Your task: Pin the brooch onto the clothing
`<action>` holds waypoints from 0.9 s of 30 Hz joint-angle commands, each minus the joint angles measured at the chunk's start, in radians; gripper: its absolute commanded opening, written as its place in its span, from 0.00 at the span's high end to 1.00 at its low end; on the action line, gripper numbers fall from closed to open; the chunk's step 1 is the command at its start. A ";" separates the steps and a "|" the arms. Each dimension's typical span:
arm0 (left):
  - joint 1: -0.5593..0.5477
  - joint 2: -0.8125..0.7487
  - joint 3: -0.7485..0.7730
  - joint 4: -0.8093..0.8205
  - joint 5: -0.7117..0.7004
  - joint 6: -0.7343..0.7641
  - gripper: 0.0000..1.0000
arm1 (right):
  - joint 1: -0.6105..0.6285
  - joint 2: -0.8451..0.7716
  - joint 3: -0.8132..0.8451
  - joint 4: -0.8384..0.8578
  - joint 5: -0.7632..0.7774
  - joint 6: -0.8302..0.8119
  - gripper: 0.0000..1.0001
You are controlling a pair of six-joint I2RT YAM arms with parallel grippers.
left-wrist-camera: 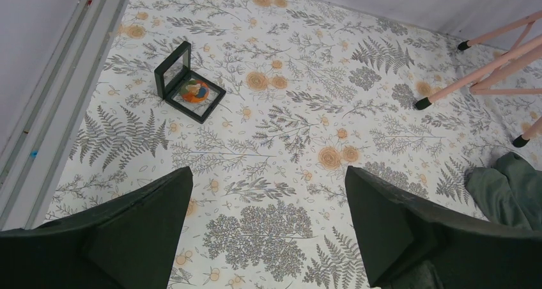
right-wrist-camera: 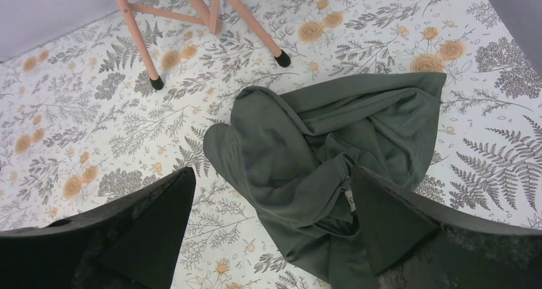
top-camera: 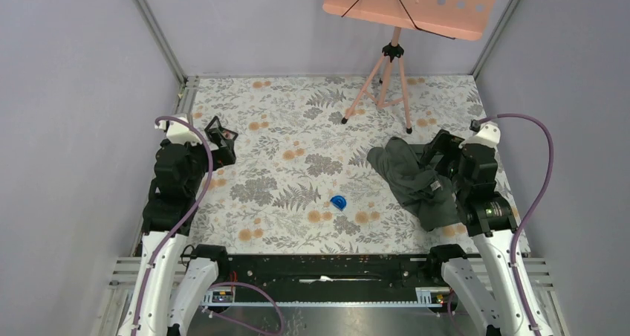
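Brooch (left-wrist-camera: 195, 91), lying in its open black case (left-wrist-camera: 172, 70) at the table's left. The fetching step has not yet begun. Nearest the bases, a small blue object (top-camera: 339, 202) sits mid-table. The left gripper (left-wrist-camera: 268, 174) is spread wide and empty, short of the case. The right gripper (right-wrist-camera: 273, 174) is equally wide, hovering over the crumpled clothing (right-wrist-camera: 287, 135) at the right — well apart from the brooch. The next move likely calls for the left arm to reach forward and close finely on the tiny pin. Farthest back is a pink stand (top-camera: 386, 76).
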 commanded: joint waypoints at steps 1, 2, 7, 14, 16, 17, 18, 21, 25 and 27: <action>-0.002 0.018 0.050 0.034 -0.024 -0.015 0.01 | -0.004 0.004 0.046 -0.010 0.020 0.005 0.01; -0.002 0.022 0.051 0.033 -0.024 -0.017 0.01 | -0.004 0.007 0.047 -0.010 0.020 0.005 0.01; -0.002 0.054 0.064 0.018 -0.020 -0.023 0.01 | -0.004 0.026 0.046 -0.010 0.000 0.004 0.01; -0.002 0.046 0.046 0.025 0.055 0.009 0.01 | -0.004 0.110 0.021 -0.022 0.023 0.030 0.01; -0.002 0.042 0.038 0.025 0.050 0.011 0.01 | -0.006 0.187 0.024 -0.047 0.039 0.047 0.01; -0.002 0.039 0.035 0.025 0.045 0.011 0.01 | -0.010 0.223 0.023 -0.052 0.031 0.055 0.01; -0.002 0.039 0.035 0.025 0.042 0.011 0.01 | -0.017 0.260 0.020 -0.052 0.021 0.062 0.01; -0.002 0.036 0.033 0.025 0.054 0.007 0.01 | -0.063 0.357 -0.017 -0.005 -0.034 0.085 0.03; -0.002 0.030 0.027 0.025 0.085 -0.004 0.01 | -0.129 0.431 -0.052 0.025 -0.111 0.108 0.08; -0.002 0.029 0.023 0.025 0.096 -0.008 0.01 | -0.130 0.446 -0.065 0.024 -0.079 0.100 0.09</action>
